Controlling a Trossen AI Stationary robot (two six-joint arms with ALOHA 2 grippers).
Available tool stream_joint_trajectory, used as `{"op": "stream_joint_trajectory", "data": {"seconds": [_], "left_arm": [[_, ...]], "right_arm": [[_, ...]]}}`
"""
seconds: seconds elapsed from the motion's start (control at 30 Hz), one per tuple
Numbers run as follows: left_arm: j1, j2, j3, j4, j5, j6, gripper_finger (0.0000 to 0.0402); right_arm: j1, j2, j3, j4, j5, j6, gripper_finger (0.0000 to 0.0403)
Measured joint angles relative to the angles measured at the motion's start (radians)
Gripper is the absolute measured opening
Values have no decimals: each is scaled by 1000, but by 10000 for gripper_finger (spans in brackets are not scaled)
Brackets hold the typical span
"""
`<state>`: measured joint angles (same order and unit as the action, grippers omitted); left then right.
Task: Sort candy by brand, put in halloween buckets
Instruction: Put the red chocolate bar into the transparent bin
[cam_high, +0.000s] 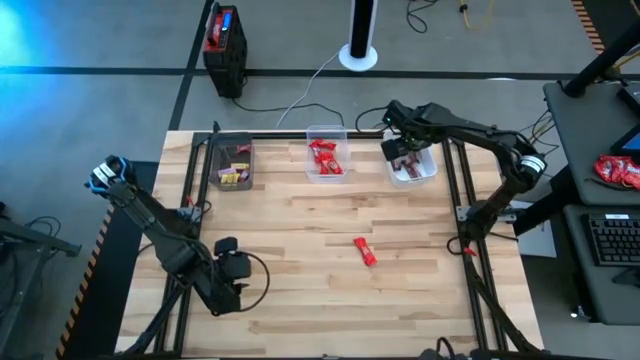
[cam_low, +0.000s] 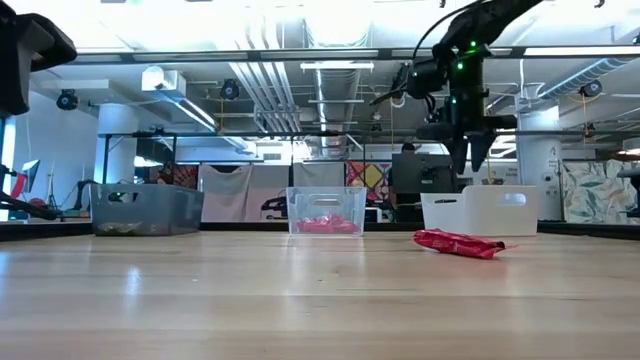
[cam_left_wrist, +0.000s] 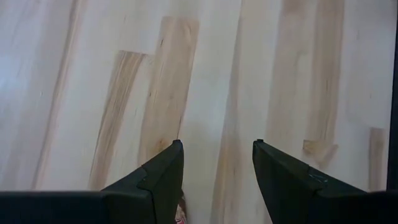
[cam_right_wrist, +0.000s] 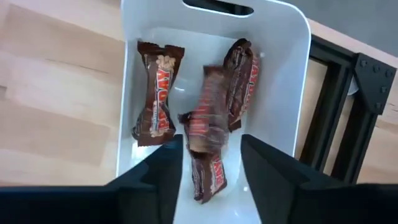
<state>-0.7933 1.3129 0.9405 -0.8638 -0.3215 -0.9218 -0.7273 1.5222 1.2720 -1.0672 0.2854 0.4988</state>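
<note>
Releasing dark brown wrapped candy bar (cam_right_wrist: 207, 134) from right gripper (cam_right_wrist: 211, 163), fingers parted, above white rectangular plastic bin (cam_high: 428, 172); keeping centred over bin, clearing straight up; left gripper (cam_left_wrist: 217, 171) parted, empty, hovering over wooden table (cam_high: 300, 260); red bar (cam_high: 365, 251) lying mid-table.

We are seeing the wooden table (cam_high: 330, 300) lying open across the centre and lower half of the high view, with only one red candy bar (cam_high: 365, 252) sitting right of centre. The grey bin (cam_high: 231, 162), clear bin (cam_high: 327, 158) and white bin (cam_high: 412, 165) are lining the upper edge, the right gripper (cam_high: 403, 152) hanging over the white one. The left gripper (cam_high: 229, 262) is occupying the lower left.
</note>
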Motion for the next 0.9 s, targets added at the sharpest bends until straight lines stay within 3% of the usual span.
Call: {"op": "stream_joint_trajectory", "data": {"seconds": [0.17, 0.3, 0.47, 0.7, 0.9], "left_arm": [[0, -5, 0, -30, 28, -20, 175], [0, -5, -1, -72, 44, -56, 175], [0, -4, -1, -84, -4, -63, 175], [0, -5, -2, -84, -95, -28, 175], [0, -5, -2, -81, -163, -5, 175]], "right_arm": [[23, -9, 10, 6, -14, 1, 197], [116, -30, 7, 37, -84, 22, 215], [312, -31, -2, 62, -156, 83, 226], [638, -27, -37, 173, -158, 215, 235], [814, 14, -67, 242, -153, 371, 245]]}}
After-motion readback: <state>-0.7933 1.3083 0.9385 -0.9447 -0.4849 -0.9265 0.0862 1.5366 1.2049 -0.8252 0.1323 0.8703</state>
